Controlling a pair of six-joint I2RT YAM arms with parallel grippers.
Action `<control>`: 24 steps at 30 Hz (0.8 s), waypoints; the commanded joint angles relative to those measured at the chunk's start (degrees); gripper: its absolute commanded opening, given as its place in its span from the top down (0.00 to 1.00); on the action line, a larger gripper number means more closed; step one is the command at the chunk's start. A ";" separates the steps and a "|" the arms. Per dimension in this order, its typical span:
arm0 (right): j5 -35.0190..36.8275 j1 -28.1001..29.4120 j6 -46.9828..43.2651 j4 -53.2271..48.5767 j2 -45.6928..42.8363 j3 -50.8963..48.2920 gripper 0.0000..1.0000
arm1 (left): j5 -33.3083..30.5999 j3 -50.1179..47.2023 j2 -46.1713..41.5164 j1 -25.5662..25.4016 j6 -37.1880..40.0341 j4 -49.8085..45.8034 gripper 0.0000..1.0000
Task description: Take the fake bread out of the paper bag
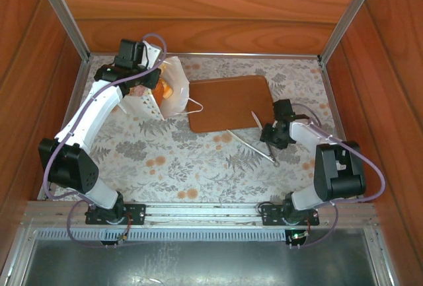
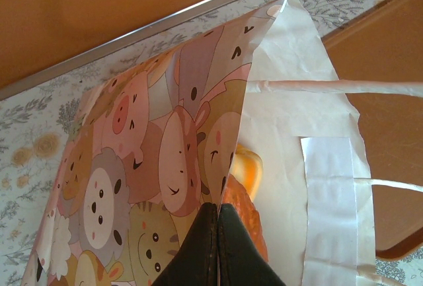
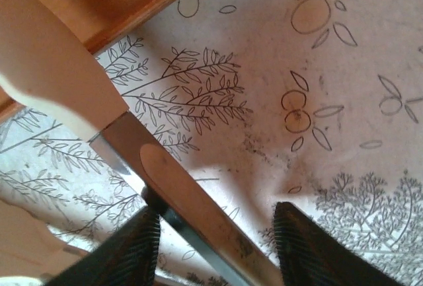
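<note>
Orange glossy fake bread [image 2: 246, 167], judged light, hard and slippery, is best pinched across its middle; it is lodged inside the paper bag [image 2: 291, 101], clamped by the left gripper [image 2: 217, 210]; the right gripper [image 3: 217, 216] is parted around a metal tool [image 3: 178, 190]

A brown board [image 1: 228, 104] is lying on the flowered tabletop [image 1: 165, 160]; metal tongs [image 1: 248, 143] are overlapping its near-right corner.

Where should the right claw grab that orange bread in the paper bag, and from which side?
Probably across the rounded end of the orange bread showing in the paper bag mouth, entering from the open side facing the brown board; the left claw pinches the printed wall.
</note>
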 commanded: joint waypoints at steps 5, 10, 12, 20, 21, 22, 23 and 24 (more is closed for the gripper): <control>0.32 0.39 -1.33 0.98 1.82 1.04 0.74 | 0.63 0.23 -2.27 -0.32 -0.33 2.21 1.00; -0.66 0.45 -2.55 1.26 0.12 0.89 0.82 | 0.47 0.14 -2.72 -0.39 -0.52 2.15 1.00; -1.40 0.44 -3.64 1.95 -0.46 0.84 0.82 | 0.67 -0.03 -2.90 -0.35 -0.53 2.20 1.00; -0.12 2.41 -7.48 0.40 1.27 3.71 0.81 | 1.15 -0.95 -3.19 -0.32 -0.52 2.21 1.00; 0.07 2.69 -7.45 0.20 1.83 4.12 0.79 | 1.14 -0.98 -3.23 -0.38 -0.53 2.22 1.00; 0.14 2.99 -7.50 0.17 2.38 4.60 0.77 | 1.18 -1.04 -3.33 -0.39 -0.54 2.22 1.00; 0.19 3.21 -7.38 0.19 2.71 4.75 0.75 | 1.19 -1.07 -3.41 -0.35 -0.57 2.17 1.00; 0.07 3.45 -7.29 0.43 2.93 4.79 0.71 | 1.22 -1.06 -3.49 -0.41 -0.52 2.22 1.00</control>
